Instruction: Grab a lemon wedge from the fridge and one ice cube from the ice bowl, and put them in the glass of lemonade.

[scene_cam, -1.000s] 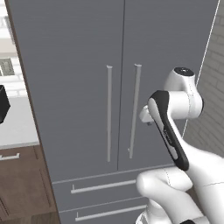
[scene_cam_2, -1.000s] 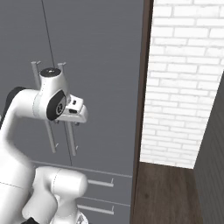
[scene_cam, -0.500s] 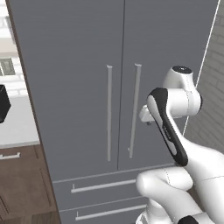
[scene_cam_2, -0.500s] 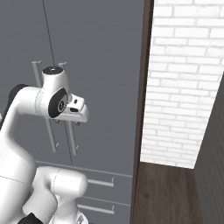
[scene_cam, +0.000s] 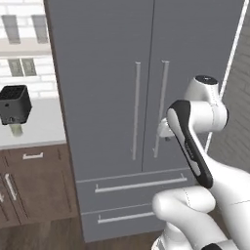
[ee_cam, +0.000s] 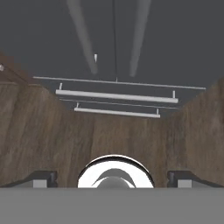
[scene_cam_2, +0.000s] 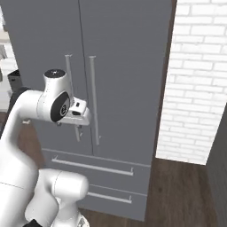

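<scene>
I have the fridge (scene_cam: 117,73) square ahead of the base: tall, grey, both doors closed, the seam between them running straight down. Its two long silver bar handles (scene_cam: 136,110) stand upright on either side of that seam, and the two drawers (scene_cam: 132,184) below are closed as well, each with a horizontal bar pull. To the right of the fridge, in the right base view, I see a white brick wall (scene_cam_2: 199,80) and dark wood flooring (scene_cam_2: 186,195) at its foot. To the left of the fridge, in the left base view, a pale counter (scene_cam: 34,128) sits on dark brown cabinets (scene_cam: 34,185), with a black toaster (scene_cam: 14,104) on it and a small glass of lemonade (scene_cam: 16,129) just in front of and below the toaster, partly hidden by it. The arm is folded in front of the right-hand door, its wrist at about mid-handle height and apart from the door. In the hand view the gripper (ee_cam: 112,178) points down toward the wood floor and the drawer fronts; its two dark fingertips (ee_cam: 40,178) sit at opposite edges of the view, so the pincer is spread wide with nothing between the jaws.
</scene>
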